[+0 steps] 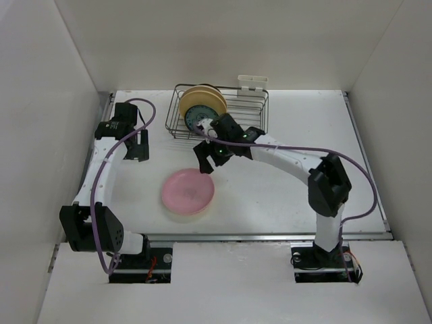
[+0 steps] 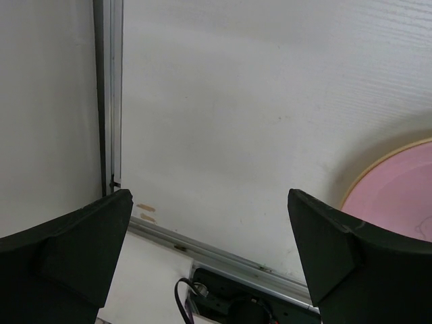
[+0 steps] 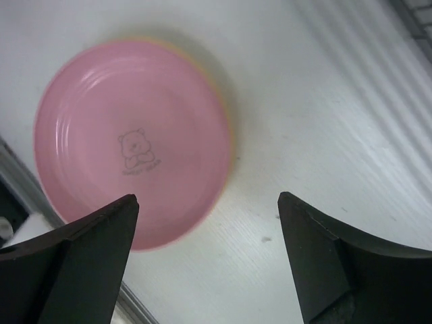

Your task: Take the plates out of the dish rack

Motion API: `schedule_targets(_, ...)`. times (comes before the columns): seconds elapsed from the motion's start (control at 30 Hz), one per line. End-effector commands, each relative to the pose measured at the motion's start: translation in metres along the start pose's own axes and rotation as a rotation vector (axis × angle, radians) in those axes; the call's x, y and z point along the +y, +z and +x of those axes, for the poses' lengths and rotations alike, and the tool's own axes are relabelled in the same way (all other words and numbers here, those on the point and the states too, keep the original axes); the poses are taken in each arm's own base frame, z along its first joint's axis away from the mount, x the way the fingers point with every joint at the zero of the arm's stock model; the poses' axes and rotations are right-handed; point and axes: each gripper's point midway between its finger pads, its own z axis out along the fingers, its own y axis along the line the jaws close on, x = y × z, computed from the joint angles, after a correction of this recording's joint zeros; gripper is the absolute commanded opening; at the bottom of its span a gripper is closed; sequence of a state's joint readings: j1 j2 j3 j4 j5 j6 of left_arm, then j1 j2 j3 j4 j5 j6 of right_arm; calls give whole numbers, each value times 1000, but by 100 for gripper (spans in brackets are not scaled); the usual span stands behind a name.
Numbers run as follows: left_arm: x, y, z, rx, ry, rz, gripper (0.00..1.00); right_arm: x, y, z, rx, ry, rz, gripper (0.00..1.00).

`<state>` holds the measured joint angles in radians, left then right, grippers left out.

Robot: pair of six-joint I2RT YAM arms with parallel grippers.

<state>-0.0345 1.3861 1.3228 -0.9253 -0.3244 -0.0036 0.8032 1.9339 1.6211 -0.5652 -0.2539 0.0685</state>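
Observation:
The black wire dish rack (image 1: 251,111) stands at the back of the table. Upright in its left end are large tan plates (image 1: 202,99) and, in front of them, a smaller teal-patterned plate (image 1: 197,121). A pink plate (image 1: 187,192) (image 3: 131,142) with a small bear drawing lies flat on the table in front of the rack. A pale rim shows under its edge (image 2: 398,189). My right gripper (image 1: 206,164) (image 3: 208,202) hangs open just above the pink plate's far edge, holding nothing. My left gripper (image 1: 137,154) (image 2: 209,196) is open over bare table at the left.
A white clip piece (image 1: 252,82) sits on the rack's back edge. White walls close in the table on three sides. A metal rail (image 1: 270,236) runs along the near edge and another (image 2: 108,94) along the left side.

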Motion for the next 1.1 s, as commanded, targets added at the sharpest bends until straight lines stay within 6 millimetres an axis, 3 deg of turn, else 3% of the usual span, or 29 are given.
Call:
schedule_targets(0.0, 2, -14, -6, -46, 17, 8, 100, -57, -93, -83, -380, 222, 295, 91)
schedule_targets(0.03, 1, -11, -3, -36, 20, 7, 100, -74, -106, -87, -425, 334, 336, 91)
schedule_targets(0.07, 1, -11, -3, -36, 21, 7, 100, -112, -127, -85, -455, 420, 437, 91)
schedule_targets(0.17, -2, -9, -4, -35, 21, 19, 100, -169, -154, -77, -486, 584, 614, 91)
schedule_targets(0.2, -4, -9, -6, -43, 18, 29, 100, -200, -171, -72, -491, 638, 694, 91)
schedule_targets(0.23, -4, -9, -6, -43, 18, 29, 100, -217, -165, -64, -458, 662, 722, 91)
schedule_targets(0.3, -7, -5, -8, -33, 31, 39, 100, -250, -172, -56, -449, 719, 772, 89)
schedule_targets(0.33, -6, -9, -14, -49, 34, 40, 100, -265, -163, -45, -412, 737, 804, 89)
schedule_targets(0.43, -7, -8, -27, -59, 66, 48, 100, -297, -160, -37, -405, 778, 832, 83)
schedule_targets(0.47, -8, -8, -33, -72, 61, 49, 100, -309, -143, -28, -367, 793, 827, 80)
schedule_targets(0.5, -10, -9, -38, -80, 79, 53, 100, -315, -136, -27, -352, 794, 811, 69)
schedule_targets(0.6, -11, -9, -51, -80, 89, 53, 100, -325, -110, -32, -343, 779, 734, 60)
schedule_targets(0.67, -13, -7, -57, -67, 81, 53, 100, -327, -105, -46, -394, 764, 694, 52)
schedule_targets(0.7, -15, -1, -53, -36, 83, 52, 100, -329, -101, -46, -399, 763, 693, 41)
schedule_targets(0.77, -16, 1, -55, -33, 84, 52, 100, -336, -93, -42, -385, 768, 707, 31)
schedule_targets(0.87, -18, 4, -54, -22, 79, 51, 99, -346, -96, -45, -392, 734, 727, 7)
schedule_targets(0.97, -20, 7, -54, -13, 92, 60, 97, -359, -97, -47, -388, 692, 782, 0)
schedule_targets(1.0, -21, 10, -53, -5, 107, 60, 97, -361, -106, -58, -415, 674, 793, 0)
schedule_targets(1.07, -21, 6, -59, -22, 124, 72, 97, -368, -99, -57, -398, 648, 808, 0)
